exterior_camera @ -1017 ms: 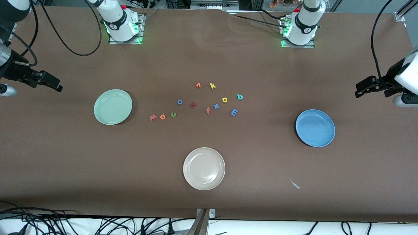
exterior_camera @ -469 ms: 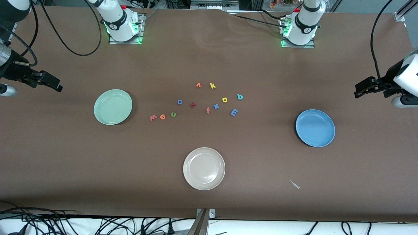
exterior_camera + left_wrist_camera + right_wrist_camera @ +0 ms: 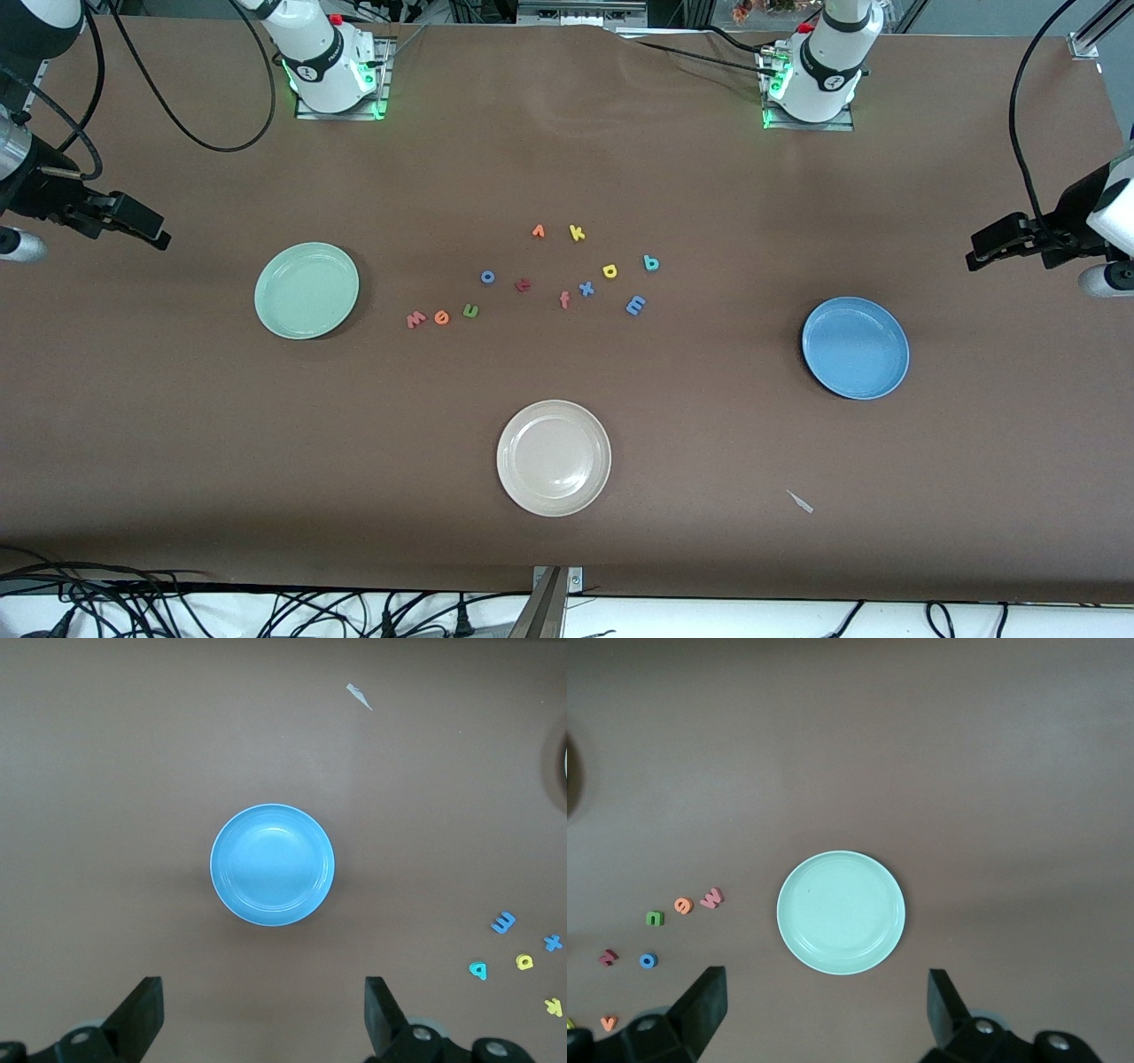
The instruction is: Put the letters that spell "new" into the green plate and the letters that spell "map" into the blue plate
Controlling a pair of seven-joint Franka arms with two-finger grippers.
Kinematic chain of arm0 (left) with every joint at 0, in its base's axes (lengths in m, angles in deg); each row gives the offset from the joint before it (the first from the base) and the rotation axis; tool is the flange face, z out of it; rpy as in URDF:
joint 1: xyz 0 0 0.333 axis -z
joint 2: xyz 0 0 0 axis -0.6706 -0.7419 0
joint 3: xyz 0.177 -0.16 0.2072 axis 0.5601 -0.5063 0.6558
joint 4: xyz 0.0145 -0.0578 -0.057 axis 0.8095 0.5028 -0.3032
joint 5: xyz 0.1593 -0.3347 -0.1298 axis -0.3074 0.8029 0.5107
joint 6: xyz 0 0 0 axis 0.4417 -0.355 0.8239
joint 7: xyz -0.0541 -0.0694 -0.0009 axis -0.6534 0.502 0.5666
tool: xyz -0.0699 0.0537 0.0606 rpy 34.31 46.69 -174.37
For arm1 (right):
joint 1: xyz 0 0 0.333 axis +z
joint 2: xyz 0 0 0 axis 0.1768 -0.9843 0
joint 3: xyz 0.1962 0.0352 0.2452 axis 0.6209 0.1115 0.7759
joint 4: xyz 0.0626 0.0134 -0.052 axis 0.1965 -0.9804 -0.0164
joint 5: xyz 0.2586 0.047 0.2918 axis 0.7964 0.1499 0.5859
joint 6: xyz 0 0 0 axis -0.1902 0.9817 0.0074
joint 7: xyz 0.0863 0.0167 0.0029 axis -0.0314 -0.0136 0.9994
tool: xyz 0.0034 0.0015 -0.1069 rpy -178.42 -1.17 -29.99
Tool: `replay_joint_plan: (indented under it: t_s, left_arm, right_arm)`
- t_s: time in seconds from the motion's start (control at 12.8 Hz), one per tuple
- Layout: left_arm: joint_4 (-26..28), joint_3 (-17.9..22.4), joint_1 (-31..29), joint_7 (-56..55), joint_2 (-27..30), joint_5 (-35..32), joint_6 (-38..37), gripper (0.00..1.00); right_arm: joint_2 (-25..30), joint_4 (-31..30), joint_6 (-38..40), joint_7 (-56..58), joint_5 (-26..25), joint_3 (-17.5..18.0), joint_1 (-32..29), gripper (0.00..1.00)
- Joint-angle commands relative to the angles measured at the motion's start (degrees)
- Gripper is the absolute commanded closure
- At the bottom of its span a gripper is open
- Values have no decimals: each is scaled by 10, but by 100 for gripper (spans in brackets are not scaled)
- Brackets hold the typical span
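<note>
The salmon "w" (image 3: pixel 415 319), orange "e" (image 3: pixel 441 316) and green "n" (image 3: pixel 470 310) lie in a row beside the green plate (image 3: pixel 306 291). The blue "m" (image 3: pixel 635 306), yellow "p" (image 3: pixel 610 270) and teal "a" (image 3: pixel 651 262) lie mid-table, toward the blue plate (image 3: pixel 855 347). Both plates hold nothing. My left gripper (image 3: pixel 982 251) hangs open over bare table at the left arm's end; its wrist view looks down on the blue plate (image 3: pixel 272 864). My right gripper (image 3: pixel 152 234) hangs open at the right arm's end, looking down on the green plate (image 3: pixel 841 912).
A beige plate (image 3: pixel 554 457) sits nearest the front camera. Other letters lie among the task's own: blue "o" (image 3: pixel 487 276), a dark red letter (image 3: pixel 523 284), salmon "f" (image 3: pixel 564 299), blue "x" (image 3: pixel 586 288), an orange letter (image 3: pixel 538 231), yellow "k" (image 3: pixel 577 233). A paper scrap (image 3: pixel 800 501) lies near the front edge.
My left gripper has drifted slightly toward the left arm's end of the table. The right gripper, plates and letters have not moved.
</note>
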Motion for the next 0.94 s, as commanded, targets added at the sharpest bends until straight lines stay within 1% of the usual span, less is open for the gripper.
replay_joint_plan:
  t_s: [0.0, 0.86]
  left_arm:
    - [6, 1, -2, 12, 4, 17, 8, 0]
    - [7, -1, 4, 12, 4, 9, 13, 0]
  right_arm:
    - [-1, 7, 6, -2, 4, 3, -2, 0]
    - [-1, 7, 7, -5, 4, 3, -2, 0]
